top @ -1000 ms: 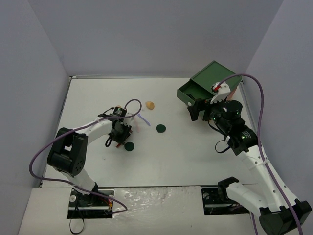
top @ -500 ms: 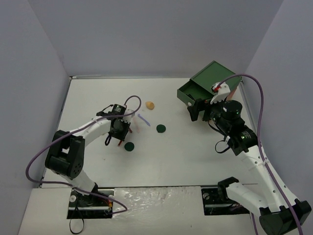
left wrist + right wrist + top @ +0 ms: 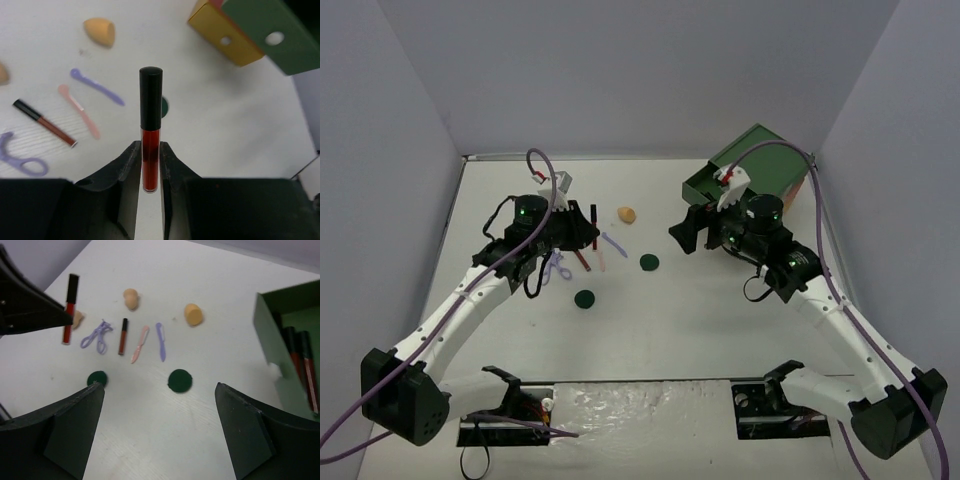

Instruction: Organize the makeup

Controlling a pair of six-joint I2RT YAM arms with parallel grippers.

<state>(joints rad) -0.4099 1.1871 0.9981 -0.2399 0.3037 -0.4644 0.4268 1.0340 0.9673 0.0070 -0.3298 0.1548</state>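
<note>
left gripper [image 3: 150, 167] pinching red gloss stick [image 3: 150, 125] by its lower end, over left-middle of table [image 3: 700, 330]; overhead it's hard to make out. right gripper [image 3: 160, 410] spread wide, empty, near green drawer [image 3: 264, 330] far right. Drawer cut off, dark sticks [image 3: 299, 360] inside partly visible.

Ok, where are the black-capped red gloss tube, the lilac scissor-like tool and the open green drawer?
Black-capped red gloss tube [image 3: 150, 142]: left wrist view, red body.
Lilac scissor-like tool [image 3: 100, 333]: right wrist view, where its arms cross.
Open green drawer [image 3: 266, 332]: right wrist view, front wall.
</note>
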